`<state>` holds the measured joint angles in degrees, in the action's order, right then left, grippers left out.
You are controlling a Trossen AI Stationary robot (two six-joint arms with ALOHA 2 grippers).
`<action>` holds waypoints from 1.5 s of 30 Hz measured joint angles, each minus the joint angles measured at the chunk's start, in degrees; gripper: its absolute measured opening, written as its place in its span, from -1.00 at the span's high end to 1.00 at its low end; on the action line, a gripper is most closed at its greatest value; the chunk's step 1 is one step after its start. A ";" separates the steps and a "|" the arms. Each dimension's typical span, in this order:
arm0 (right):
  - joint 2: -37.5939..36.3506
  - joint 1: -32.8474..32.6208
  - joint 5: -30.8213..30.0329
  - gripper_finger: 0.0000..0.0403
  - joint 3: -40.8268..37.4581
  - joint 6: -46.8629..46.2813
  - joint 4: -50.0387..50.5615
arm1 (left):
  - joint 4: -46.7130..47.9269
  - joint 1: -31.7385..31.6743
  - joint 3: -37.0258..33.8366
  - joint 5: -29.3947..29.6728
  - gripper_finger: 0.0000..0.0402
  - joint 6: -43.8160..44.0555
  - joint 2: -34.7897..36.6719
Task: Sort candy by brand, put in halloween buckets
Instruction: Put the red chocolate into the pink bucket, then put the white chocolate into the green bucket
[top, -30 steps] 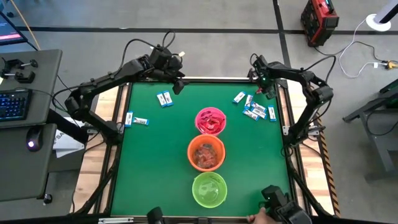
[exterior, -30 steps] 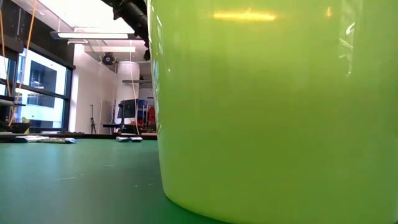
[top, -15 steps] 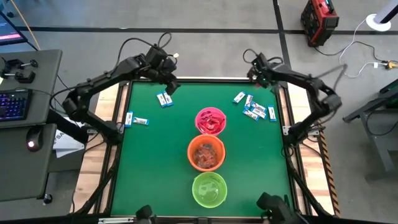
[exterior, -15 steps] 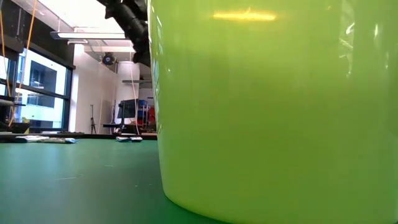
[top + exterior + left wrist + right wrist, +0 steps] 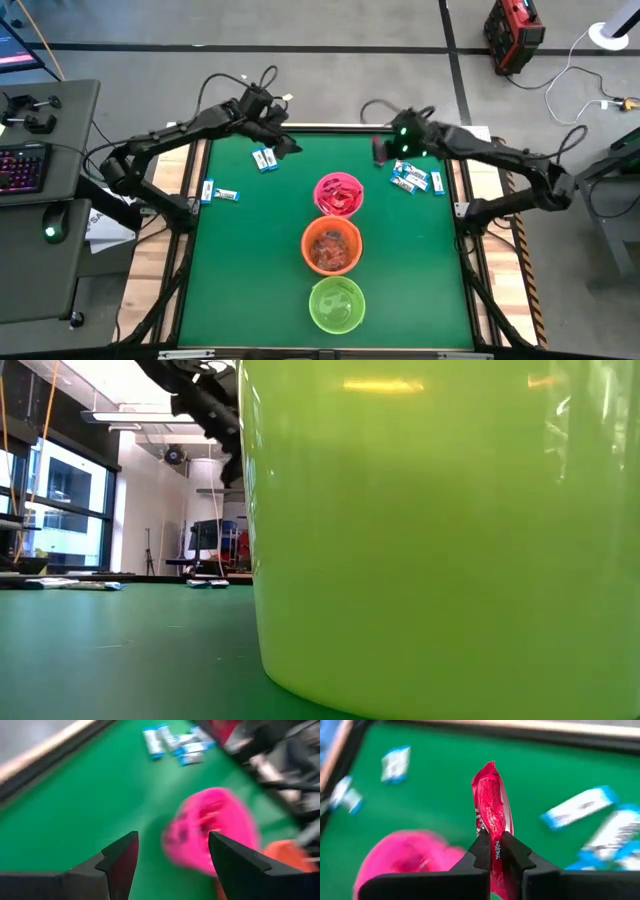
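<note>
Three halloween buckets stand in a row down the table's middle: pink (image 5: 339,194), orange (image 5: 331,245), lime green (image 5: 336,304). My right gripper (image 5: 384,150) hangs above the table just right of and beyond the pink bucket (image 5: 405,862), shut on a red candy (image 5: 490,802). My left gripper (image 5: 285,142) hovers open near the far left, beside a blue-and-white candy (image 5: 264,158) lying flat; nothing is between its fingers (image 5: 120,857). More blue-and-white candies (image 5: 411,178) lie at the far right. My right gripper pinches the red candy between its two fingers across the wrapper's lower half (image 5: 493,847). The fingers slant down from the table's right. The wrapper is turned edge-on and sticks out past the fingertips, crumpled, lifted clear of the table.
Two more blue-and-white candies (image 5: 220,194) lie by the left edge. The pink and orange buckets hold candy. In the low view the green bucket (image 5: 440,530) fills most of the picture. A raised rim runs along the table's far edge (image 5: 330,128).
My right gripper has swung from the far right edge toward the table's middle, toward the pink bucket, rising and rolling its wrist; it now carries the red candy clear of the table. My left gripper has sunk a little and rolled, still open.
</note>
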<state>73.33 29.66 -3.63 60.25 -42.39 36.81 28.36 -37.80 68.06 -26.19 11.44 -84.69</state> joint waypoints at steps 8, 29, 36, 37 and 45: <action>3.98 -17.33 0.32 0.95 0.00 0.46 -12.29 | -9.03 7.82 0.10 4.15 -0.14 12.92 4.29; 14.07 -19.58 -2.24 0.12 0.18 -1.32 -19.23 | 15.37 14.86 0.10 27.13 -0.14 15.20 18.14; 13.50 -17.60 0.45 -0.13 5.60 4.62 -19.51 | 28.65 13.49 -2.45 27.55 -0.14 3.54 16.01; 13.50 -17.58 0.43 -0.13 6.40 5.28 -19.35 | 31.00 12.34 -3.77 26.76 -0.14 1.72 14.87; 13.50 -18.01 0.45 -0.13 9.79 5.07 -20.33 | 37.20 3.67 -12.78 26.86 -0.14 -8.87 1.99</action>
<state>86.83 11.65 -3.18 70.04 -37.32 16.48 65.56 -34.13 55.28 0.68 2.58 -82.70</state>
